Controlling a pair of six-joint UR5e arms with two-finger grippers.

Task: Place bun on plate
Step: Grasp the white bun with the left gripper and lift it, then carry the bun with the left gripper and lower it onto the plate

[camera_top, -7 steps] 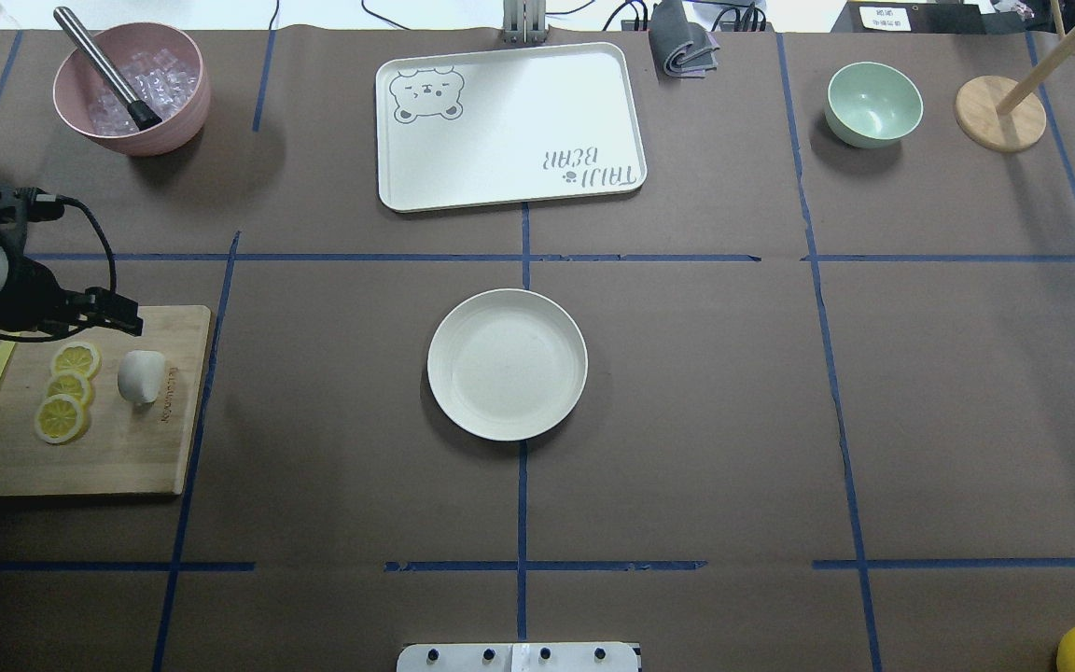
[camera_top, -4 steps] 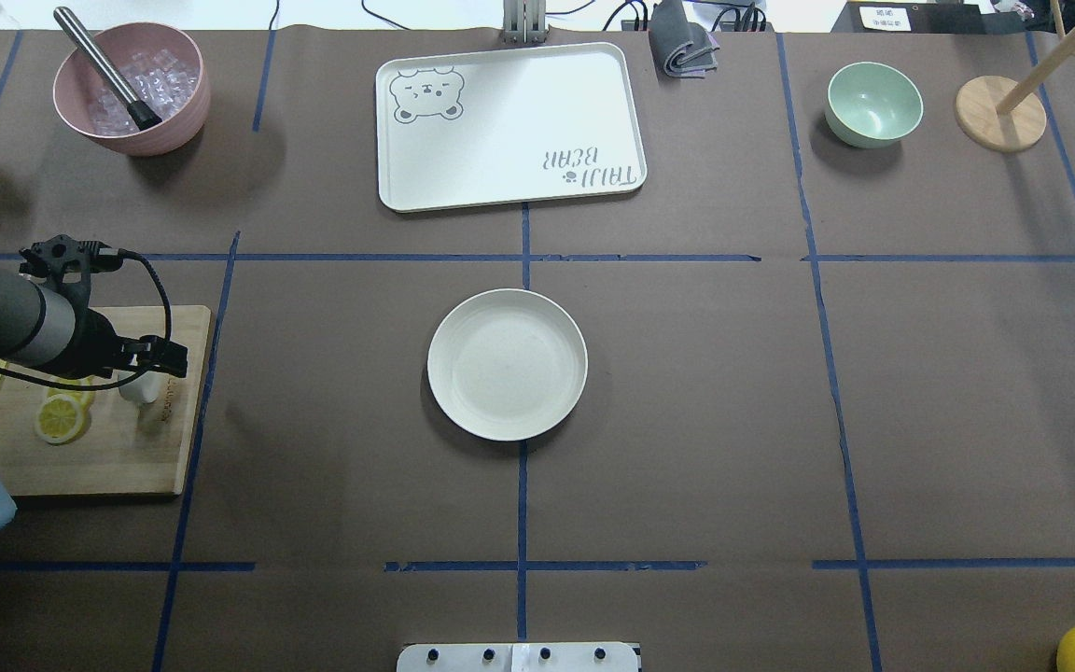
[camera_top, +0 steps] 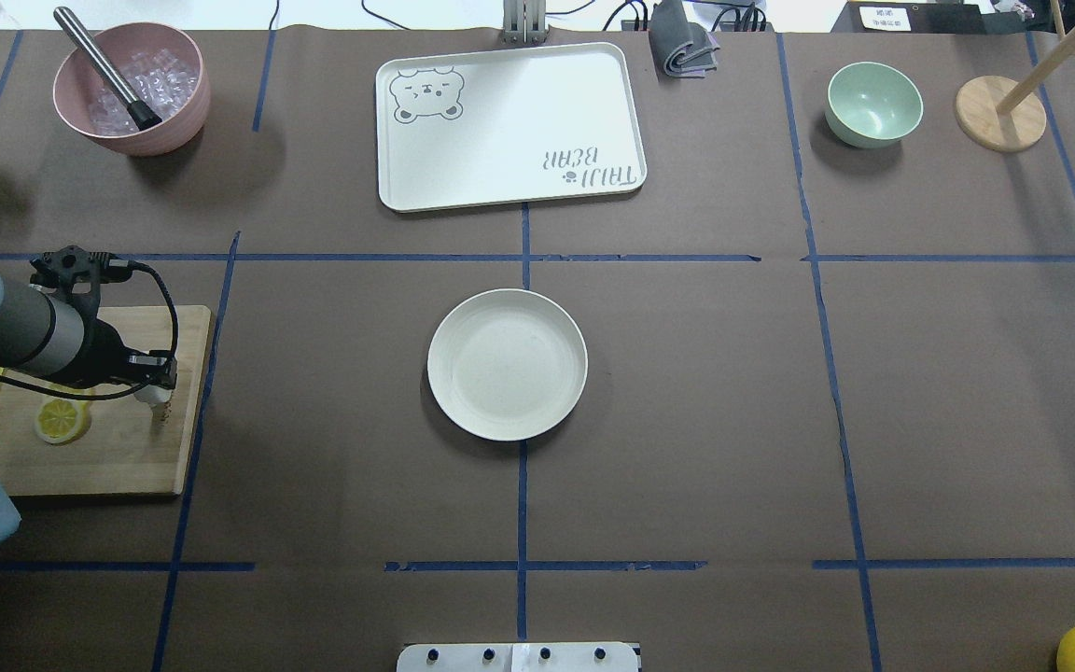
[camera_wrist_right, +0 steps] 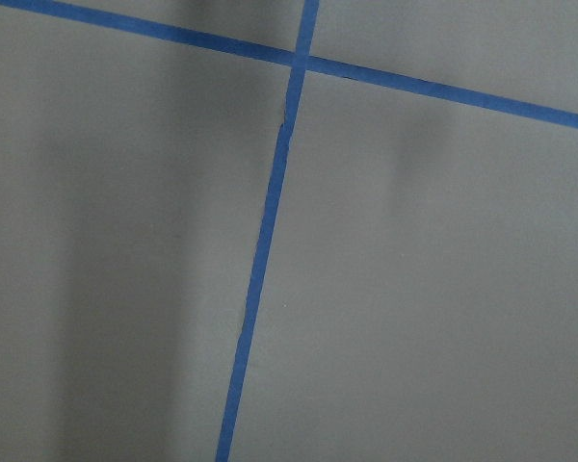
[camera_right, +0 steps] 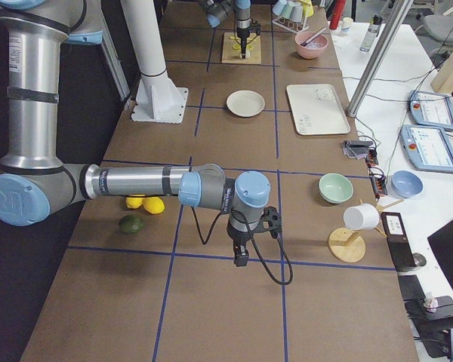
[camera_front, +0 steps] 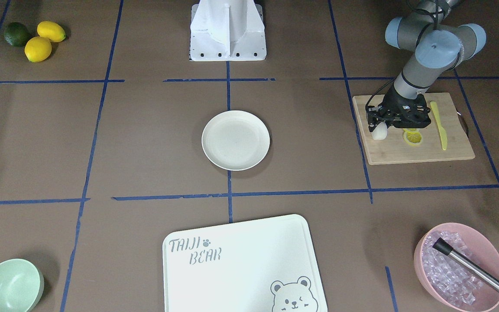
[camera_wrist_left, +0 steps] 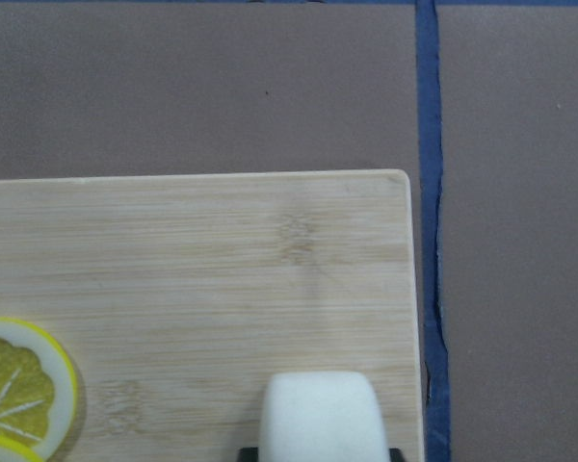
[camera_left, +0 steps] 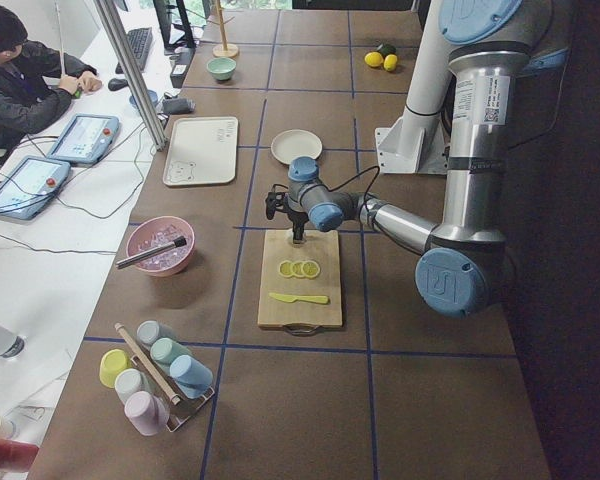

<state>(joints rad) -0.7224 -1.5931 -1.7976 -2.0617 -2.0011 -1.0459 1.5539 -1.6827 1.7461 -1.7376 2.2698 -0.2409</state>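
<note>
— What is lying on the bench (camera_top: pixel 687 420)?
— A wooden board (camera_top: pixel 118 457) at the overhead view's left edge, and the plate (camera_top: pixel 507 364) sitting mid-frame.
— And the claws?
— The left claw (camera_front: pixel 379 125) is hanging low over the board, fingers (camera_wrist_left: pixel 248 450) straddling the bun (camera_wrist_left: pixel 323 414), which is resting near the middle of the board's short edge. Whether they are squeezing, I cannot tell. The right claw (camera_right: pixel 241 260): empty, though whether it is open I cannot tell either.
</note>
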